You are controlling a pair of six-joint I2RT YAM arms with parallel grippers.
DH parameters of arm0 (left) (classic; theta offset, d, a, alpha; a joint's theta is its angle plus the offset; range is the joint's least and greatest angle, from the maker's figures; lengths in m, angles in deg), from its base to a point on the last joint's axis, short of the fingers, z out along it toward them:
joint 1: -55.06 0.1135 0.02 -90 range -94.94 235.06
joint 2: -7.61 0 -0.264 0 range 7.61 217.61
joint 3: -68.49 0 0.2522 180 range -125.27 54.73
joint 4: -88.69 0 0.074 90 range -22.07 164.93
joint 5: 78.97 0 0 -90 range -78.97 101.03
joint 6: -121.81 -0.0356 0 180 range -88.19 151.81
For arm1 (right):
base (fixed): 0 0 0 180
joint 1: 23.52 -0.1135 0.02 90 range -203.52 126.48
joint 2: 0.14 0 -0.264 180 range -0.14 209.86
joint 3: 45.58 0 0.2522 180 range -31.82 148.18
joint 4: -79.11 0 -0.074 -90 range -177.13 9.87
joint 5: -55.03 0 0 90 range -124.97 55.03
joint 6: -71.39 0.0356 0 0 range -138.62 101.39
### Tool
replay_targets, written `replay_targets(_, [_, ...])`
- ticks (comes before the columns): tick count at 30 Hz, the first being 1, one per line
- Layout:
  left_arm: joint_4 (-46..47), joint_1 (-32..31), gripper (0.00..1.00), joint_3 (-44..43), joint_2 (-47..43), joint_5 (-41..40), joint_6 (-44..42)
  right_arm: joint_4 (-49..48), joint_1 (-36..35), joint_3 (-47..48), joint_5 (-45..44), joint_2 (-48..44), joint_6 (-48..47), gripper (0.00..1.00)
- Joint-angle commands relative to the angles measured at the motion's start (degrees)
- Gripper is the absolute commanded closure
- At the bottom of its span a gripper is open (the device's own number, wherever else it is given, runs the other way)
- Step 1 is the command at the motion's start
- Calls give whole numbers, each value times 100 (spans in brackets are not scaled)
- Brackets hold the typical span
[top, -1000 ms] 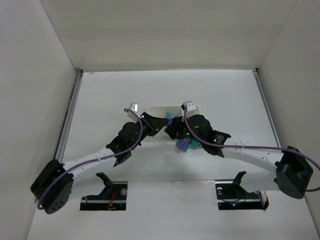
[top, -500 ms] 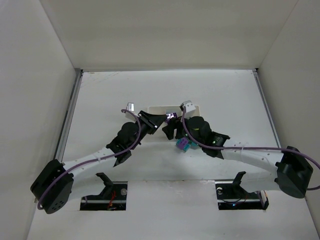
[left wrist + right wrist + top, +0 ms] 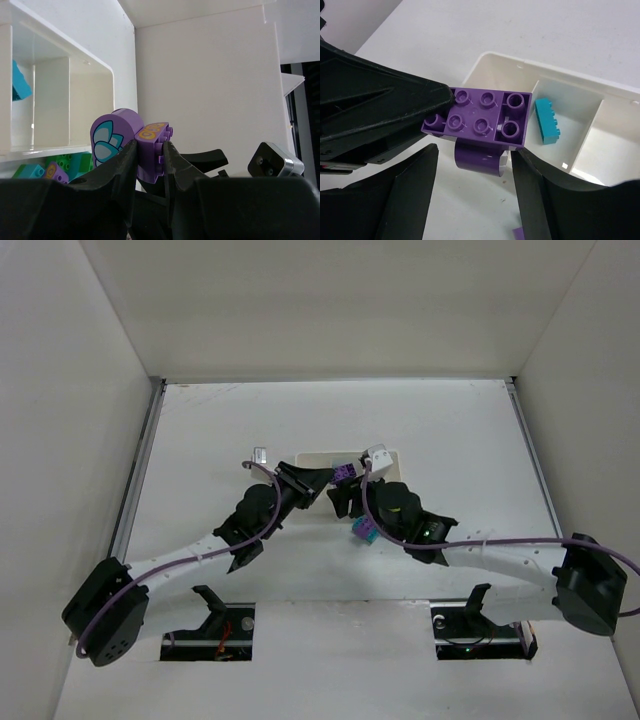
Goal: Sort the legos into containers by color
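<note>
My left gripper (image 3: 150, 150) is shut on a purple lego stack (image 3: 152, 142): a studded plate with a rounded purple piece (image 3: 112, 135) that carries a cyan petal print. The stack hangs over the white three-compartment tray (image 3: 530, 65). From the right wrist the same stack (image 3: 485, 117) shows its studded side. My right gripper (image 3: 474, 152) stands open below it, one finger on each side. One cyan brick (image 3: 547, 120) lies in a tray compartment. From above, both grippers (image 3: 330, 480) (image 3: 345, 498) meet over the tray.
A small pile of green, cyan and purple bricks (image 3: 365, 531) lies on the table under my right wrist, also seen past the left fingers (image 3: 50, 167). The tray's far rim (image 3: 392, 453) shows behind the arms. White walls enclose the table.
My right gripper's jaws have spread apart and now stand off the purple stack. My left gripper keeps its hold and has shifted a little over the tray.
</note>
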Motion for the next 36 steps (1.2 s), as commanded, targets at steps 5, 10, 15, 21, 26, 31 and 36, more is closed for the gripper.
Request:
replay_targets(5, [131,-82,92,-206,-260,-122,177,-453,-158,75,-364,179,-275,46])
replay_targets(10, [131,-73,92,-197,-295,-139,159,-514,-158,31,-513,276,-275,64])
replay_targets(15, [175,234,92,-232,-531,-87,160,-514,-158,-66,-461,364,-214,68])
replay_targets(21, [140,568,92,-372,-796,-175,45,-540,-158,-127,-417,364,-178,69])
replay_targets(26, [193,735,92,-443,-770,-122,71,-532,-158,-136,-399,320,-196,70])
replay_targets(31, [210,543,92,-548,-673,-131,115,-295,-255,-4,-794,451,-328,70])
replay_targets(36, [219,288,92,-733,-900,-192,-25,-277,-238,-56,-637,400,-161,70])
